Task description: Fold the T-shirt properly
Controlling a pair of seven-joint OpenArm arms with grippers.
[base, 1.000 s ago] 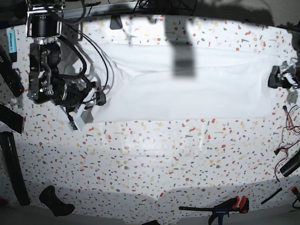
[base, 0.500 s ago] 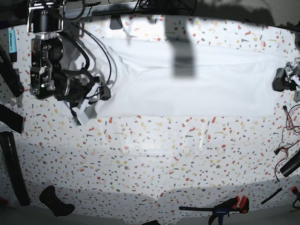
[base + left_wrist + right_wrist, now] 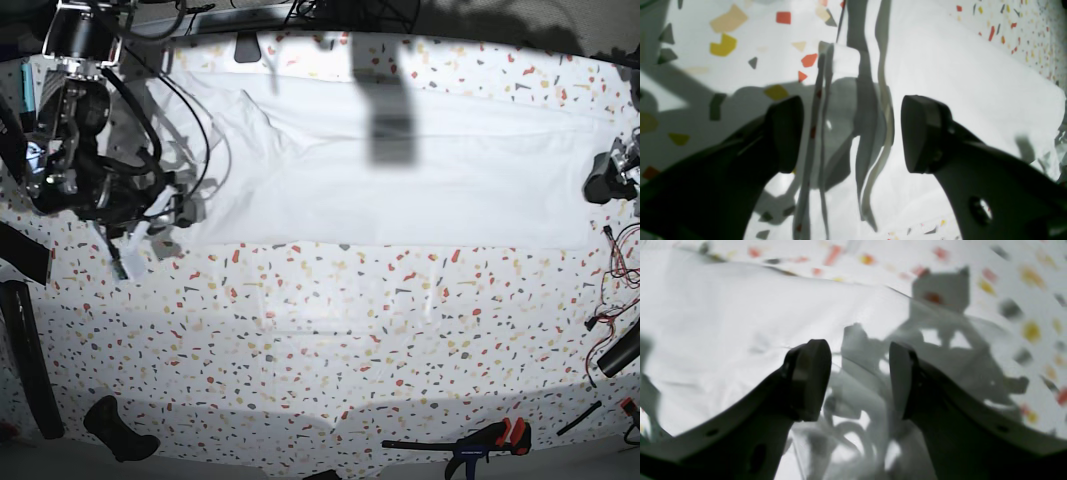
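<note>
Both grippers stand with jaws apart, holding nothing, as we see it: the left gripper at one end of the single T-shirt, the right gripper over its other end. We count one shirt, spread flat along the far half of the speckled tabletop.

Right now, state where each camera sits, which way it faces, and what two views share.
Base: above the speckled tabletop, looking down on the T-shirt; both arms show at the side edges.
Left wrist: behind the left gripper, facing the shirt's edge; open jaws stand above folds lying on the table.
Right wrist: behind the right gripper, facing down at wrinkled cloth; its jaws stand apart.
Shared: all three show the white shirt on the terrazzo-patterned top.
</note>
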